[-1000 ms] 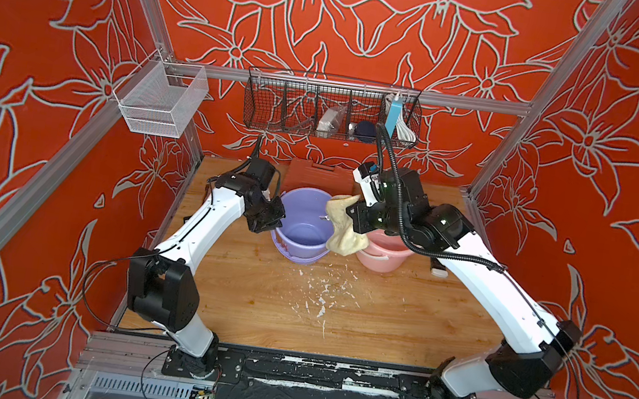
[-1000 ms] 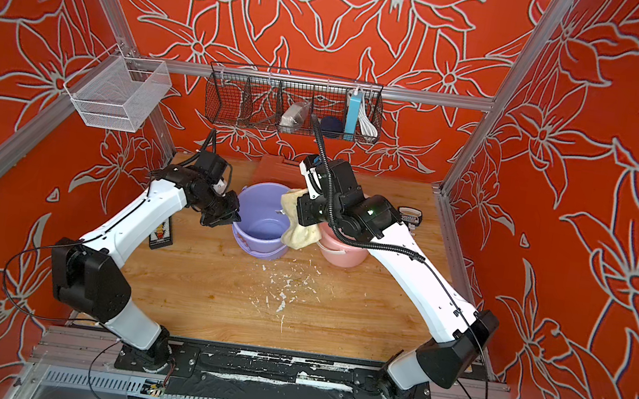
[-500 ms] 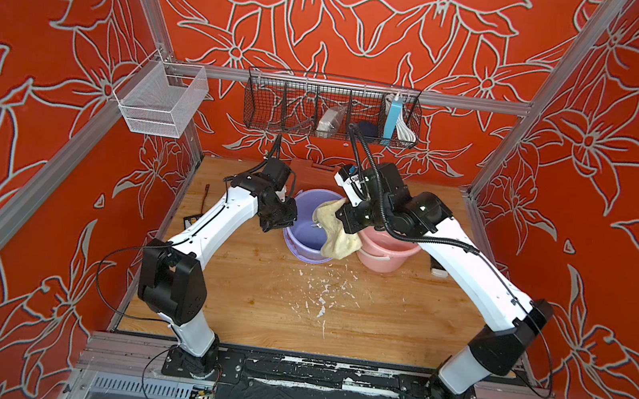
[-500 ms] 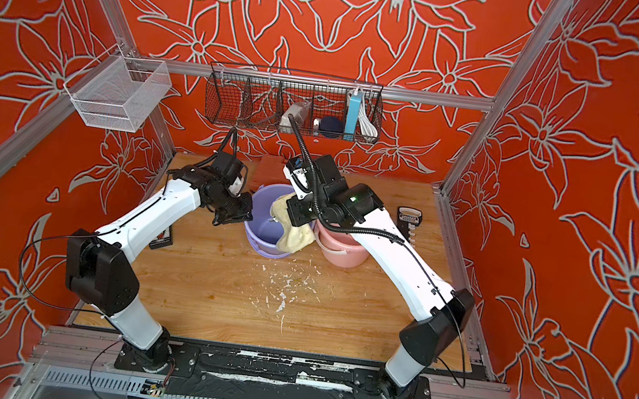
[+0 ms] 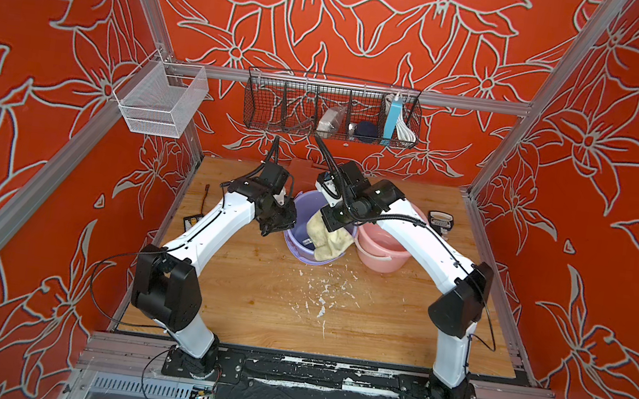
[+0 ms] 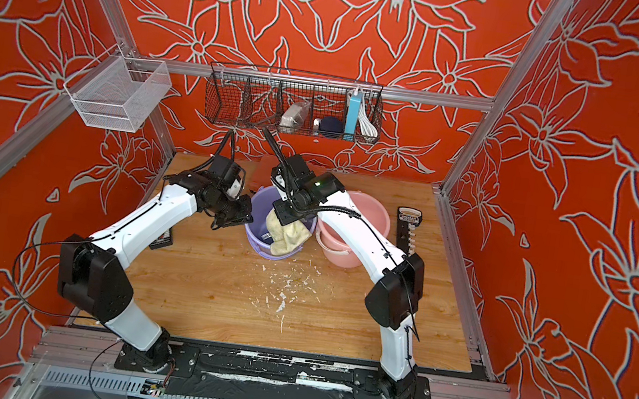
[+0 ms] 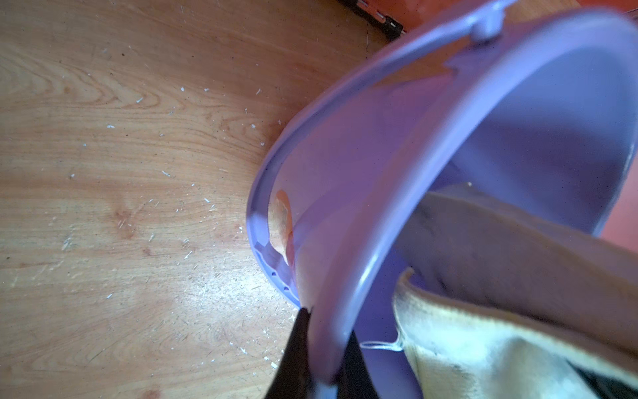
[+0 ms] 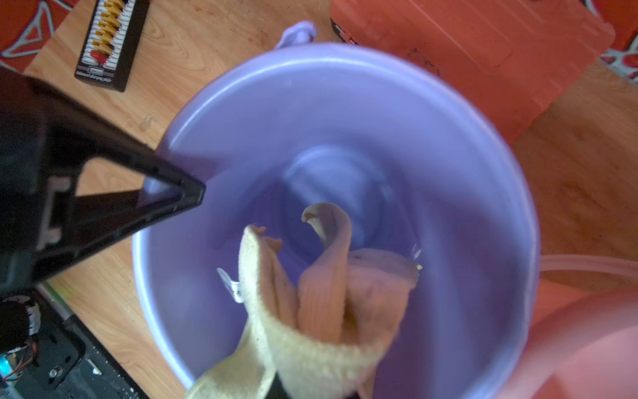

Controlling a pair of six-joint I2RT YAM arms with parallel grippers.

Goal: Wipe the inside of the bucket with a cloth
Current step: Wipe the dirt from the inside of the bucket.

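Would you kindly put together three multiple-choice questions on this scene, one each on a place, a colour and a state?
1. Where does the limp cream-beige cloth hang?
A) inside the round lilac plastic bucket
B) in the wire wall basket
C) flat on the wooden table

2. What colour is the other plastic bucket, right beside the lilac one?
A) green
B) pink
C) black

3. How does the left gripper stand?
A) wide open above the table
B) shut on the cloth
C) shut on the lilac bucket's rim

Answers:
1 A: the right gripper holds the cloth drooping into the bucket's mouth.
2 B: it is pink in both top views.
3 C: the left wrist view shows its fingers on either side of the rim.
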